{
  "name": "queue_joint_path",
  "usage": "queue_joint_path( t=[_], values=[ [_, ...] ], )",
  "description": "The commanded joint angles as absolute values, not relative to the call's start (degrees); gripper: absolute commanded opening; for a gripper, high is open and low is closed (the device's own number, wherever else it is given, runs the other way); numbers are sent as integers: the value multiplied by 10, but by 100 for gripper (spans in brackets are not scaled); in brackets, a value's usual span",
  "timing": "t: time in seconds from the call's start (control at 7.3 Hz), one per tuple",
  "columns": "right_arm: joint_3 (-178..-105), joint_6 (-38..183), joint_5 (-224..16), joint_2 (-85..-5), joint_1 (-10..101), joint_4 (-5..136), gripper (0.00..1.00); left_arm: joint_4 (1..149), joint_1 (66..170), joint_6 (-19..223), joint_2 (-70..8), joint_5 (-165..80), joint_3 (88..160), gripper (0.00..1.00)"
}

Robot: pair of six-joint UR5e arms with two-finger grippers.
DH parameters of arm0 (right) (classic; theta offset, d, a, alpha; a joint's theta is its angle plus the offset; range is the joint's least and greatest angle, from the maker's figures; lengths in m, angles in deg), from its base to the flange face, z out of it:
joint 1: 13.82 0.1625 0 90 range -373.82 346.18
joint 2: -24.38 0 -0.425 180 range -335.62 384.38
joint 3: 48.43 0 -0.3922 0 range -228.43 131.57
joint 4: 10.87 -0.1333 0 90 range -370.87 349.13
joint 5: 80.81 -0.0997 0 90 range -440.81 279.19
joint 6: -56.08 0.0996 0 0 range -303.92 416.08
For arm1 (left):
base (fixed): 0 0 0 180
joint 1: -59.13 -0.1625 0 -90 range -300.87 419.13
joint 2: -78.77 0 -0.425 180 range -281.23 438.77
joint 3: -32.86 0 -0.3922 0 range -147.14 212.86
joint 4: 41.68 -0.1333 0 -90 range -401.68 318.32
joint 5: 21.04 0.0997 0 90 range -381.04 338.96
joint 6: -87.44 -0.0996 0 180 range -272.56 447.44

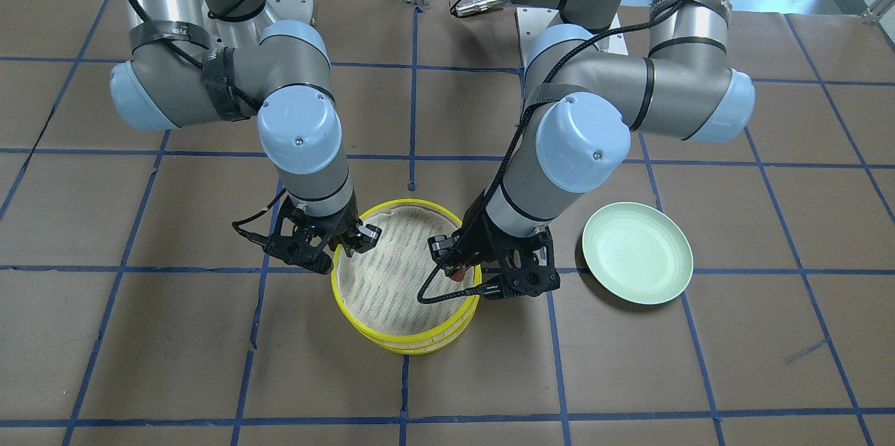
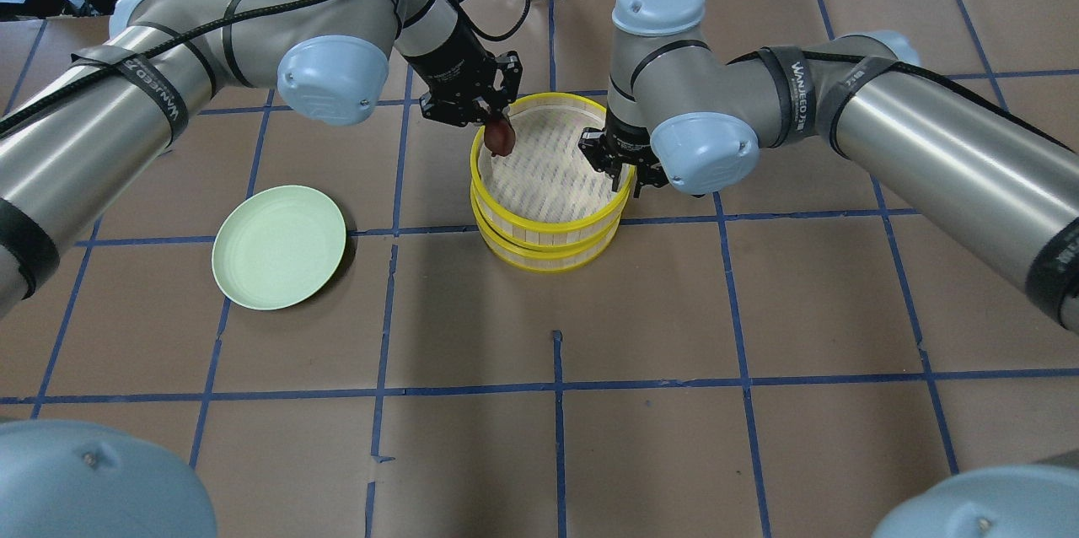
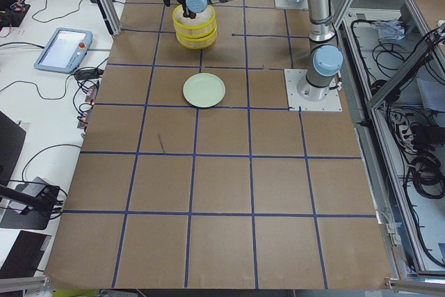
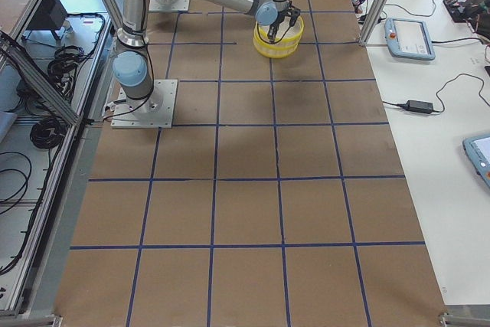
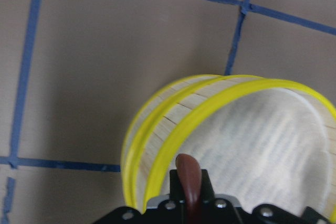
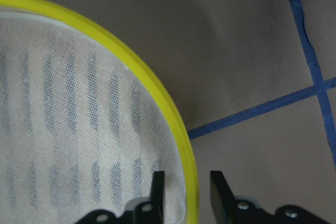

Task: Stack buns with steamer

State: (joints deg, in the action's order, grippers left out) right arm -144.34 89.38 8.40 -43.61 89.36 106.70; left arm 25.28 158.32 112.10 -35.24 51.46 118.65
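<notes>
The left pincer (image 2: 491, 118) is clenched on the dark bun (image 5: 188, 179). The bun sits between the two fingers and sticks out past their tips. Its long axis runs in line with the fingers, with the rounded end pointing away from the wrist and down toward the steamer (image 2: 544, 228). The other end is hidden between the fingers. In the wrist view only a narrow edge of the bun shows. In the overhead view it looks like a plump red-brown lump hanging under the pincer.

The bun is held in the air just inside the steamer's yellow rim, above the mesh floor and on the side next to this pincer. It does not rest on the mesh.

The right pincer (image 6: 186, 177) is at the opposite side of the steamer. It is released, with its jaws apart: one finger is inside the rim over the mesh and the other is outside it. A sliver of space shows on each side of the rim.

The steamer is two stacked tiers standing on the table (image 2: 674, 310). A green plate (image 2: 278, 247) lies on the table, on the far side of the left pincer from the steamer and well apart from it.
</notes>
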Motion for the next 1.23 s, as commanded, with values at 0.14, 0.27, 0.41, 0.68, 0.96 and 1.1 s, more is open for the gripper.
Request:
queue_joint_path(
  t=[0.14,0.27,0.41,0.68,0.96,1.1],
  values=[
    [-1440,885,86,-440,890,1068,72,251,1585,1128,-335,510,1183,100],
    [-1437,863,85,-456,881,1065,75,261,1581,1127,-306,514,1175,100],
    [-1429,825,88,-475,869,1060,77,316,1580,1122,-260,523,1175,100],
    [-1382,765,84,-510,810,970,78,405,1580,1082,-176,600,1176,100],
    [-1301,669,80,-571,757,796,79,472,1577,1000,-163,651,1184,100],
    [-1285,637,88,-592,744,739,79,481,1569,968,-162,653,1178,100]
  ],
)
